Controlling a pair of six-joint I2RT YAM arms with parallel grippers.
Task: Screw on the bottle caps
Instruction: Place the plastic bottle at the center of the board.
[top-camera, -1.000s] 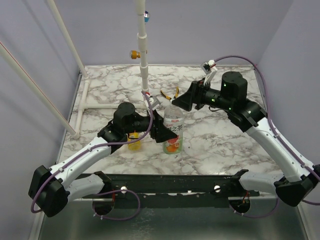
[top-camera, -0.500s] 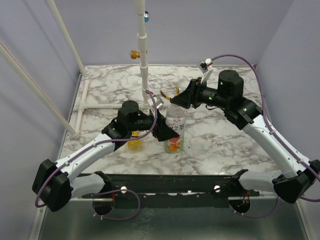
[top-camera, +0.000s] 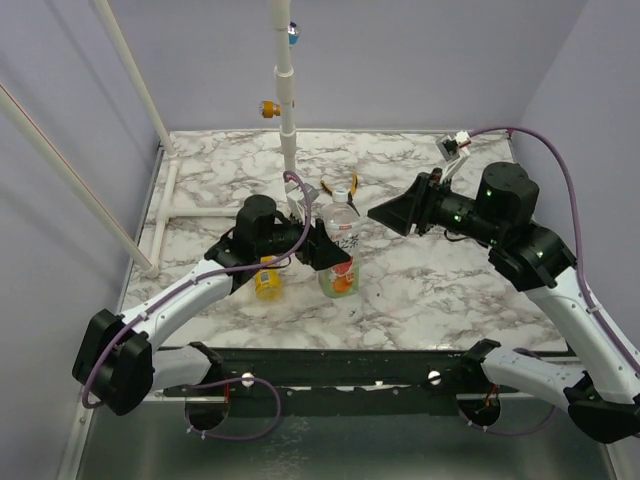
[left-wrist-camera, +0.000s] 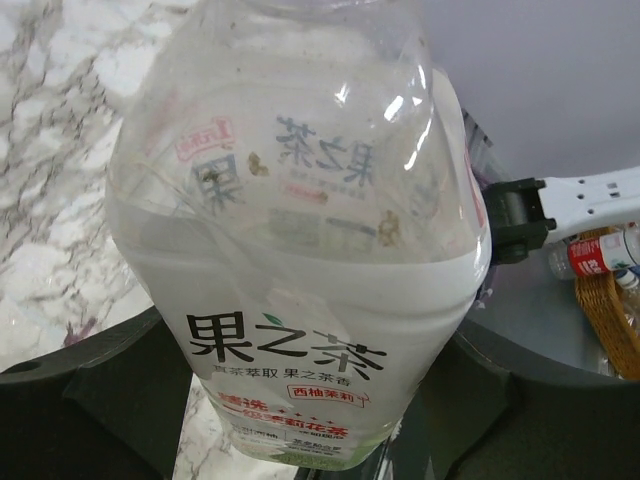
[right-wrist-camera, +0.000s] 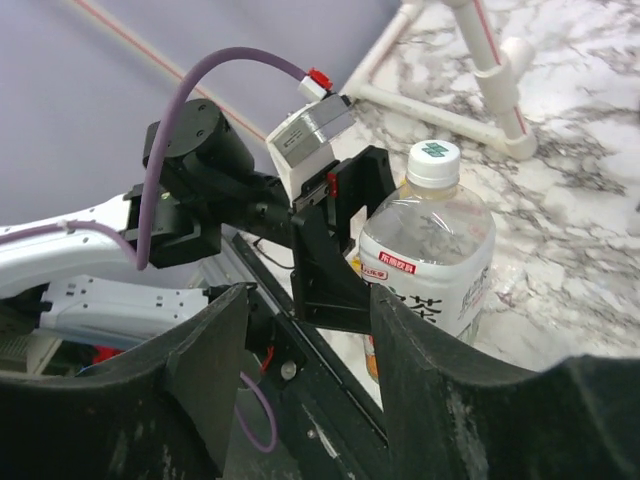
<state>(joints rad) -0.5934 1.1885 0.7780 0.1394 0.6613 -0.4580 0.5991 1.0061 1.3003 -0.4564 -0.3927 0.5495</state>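
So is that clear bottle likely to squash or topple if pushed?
Probably light: the clear bottle looks empty, you see straight through it. Likely squashy, since its thin wall shows creases. Tall and narrow, so it may tip.

clear bottle (left-wrist-camera: 290, 130), label (left-wrist-camera: 300, 310) reading 果之茶

Bright, even light from above leaves only faint, soft shadows on the counter (top-camera: 430, 290). Small glints sit on the bottle (left-wrist-camera: 300, 250) in the left wrist view, where the basket (left-wrist-camera: 612, 300) at the right edge blurs. The right wrist view's foreground is dark and slightly soft.
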